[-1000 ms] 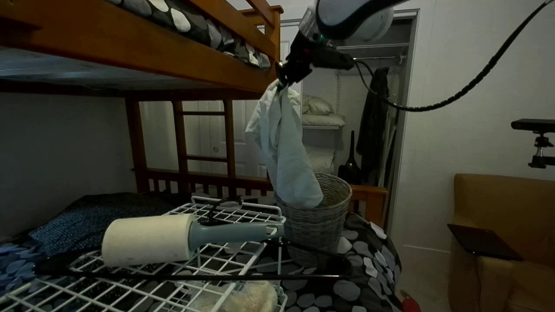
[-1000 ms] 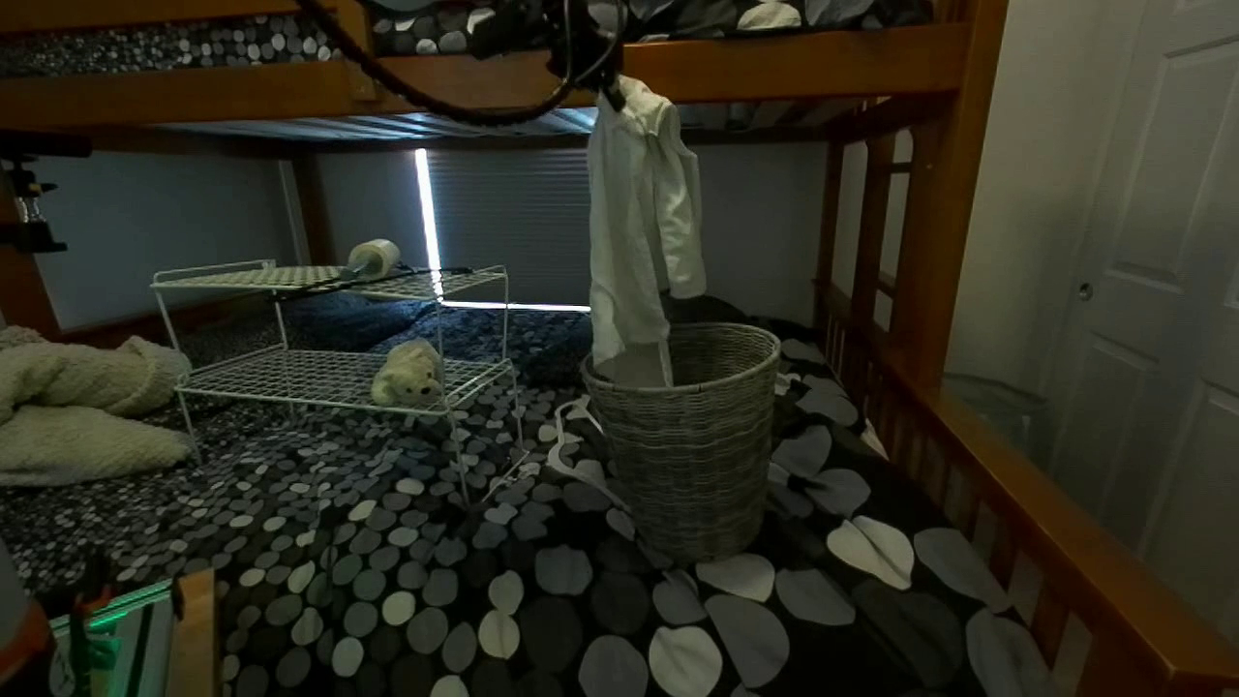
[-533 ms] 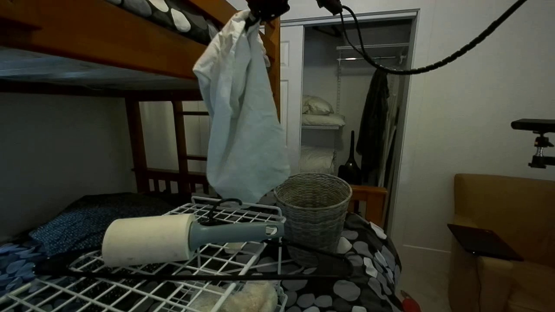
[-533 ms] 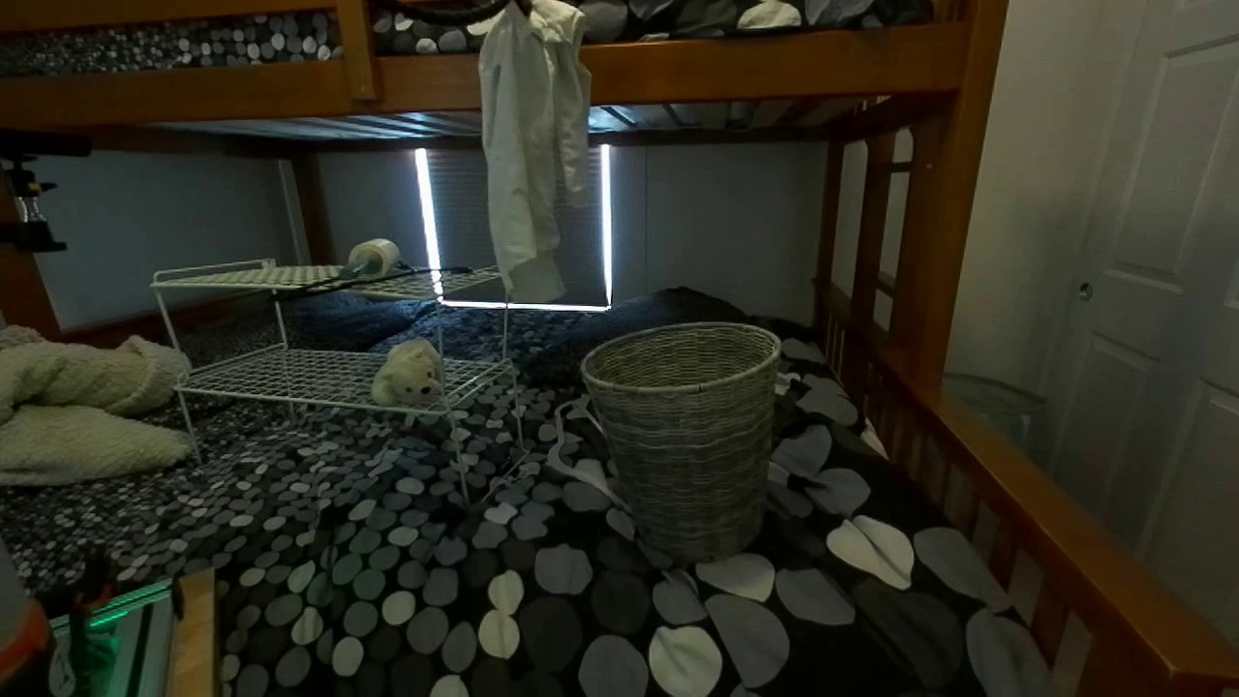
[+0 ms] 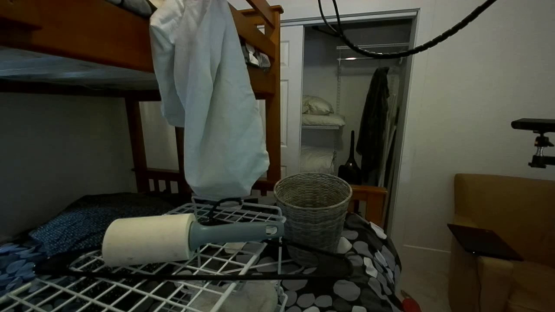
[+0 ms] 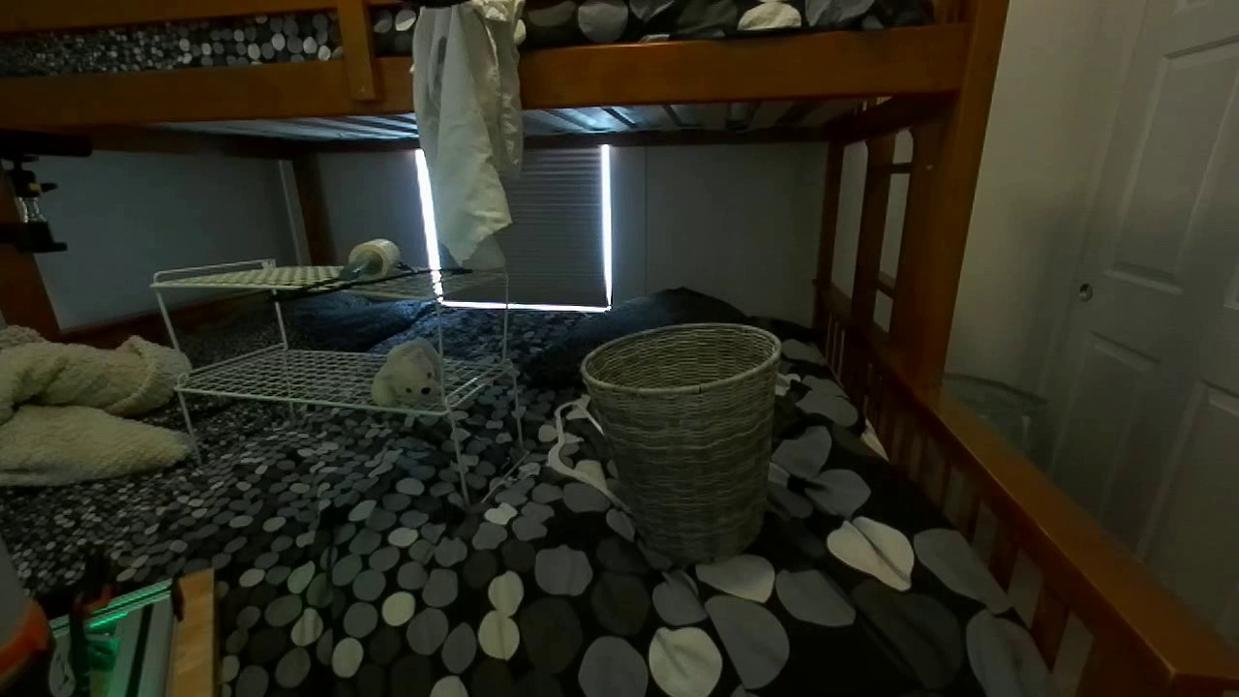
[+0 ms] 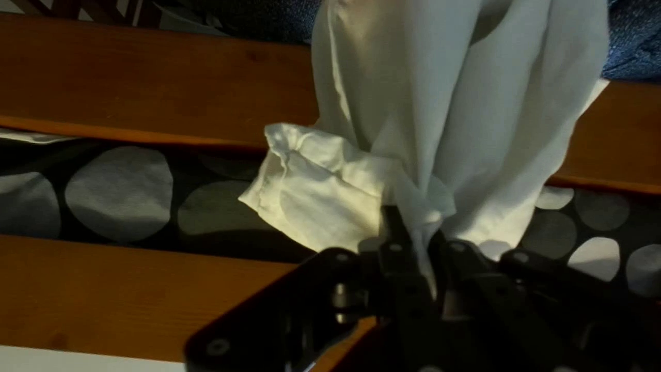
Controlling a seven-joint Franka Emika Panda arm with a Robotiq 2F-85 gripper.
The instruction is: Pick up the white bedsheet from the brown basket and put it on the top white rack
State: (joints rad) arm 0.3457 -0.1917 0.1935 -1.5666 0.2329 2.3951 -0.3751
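By the end effector (image 7: 417, 237), the sheet (image 5: 217, 112) is pinched at its bunched top; its lower end is hung near the edge of the rack (image 6: 300, 277) facing the basket (image 6: 682, 465). If lowered there, it could slip off; by loose folds, the hanger (image 5: 204, 277) or roller (image 5: 147, 240) on the rack could be snagged. Bare mesh (image 6: 227, 278) is seen toward the rack's opposite edge.

Bedroom — bunk bed (image 6: 726, 75), closet (image 5: 321, 73) (open)

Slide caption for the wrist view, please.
Gripper pinching the white bedsheet, with wooden bunk rails and spotted bedding behind it.
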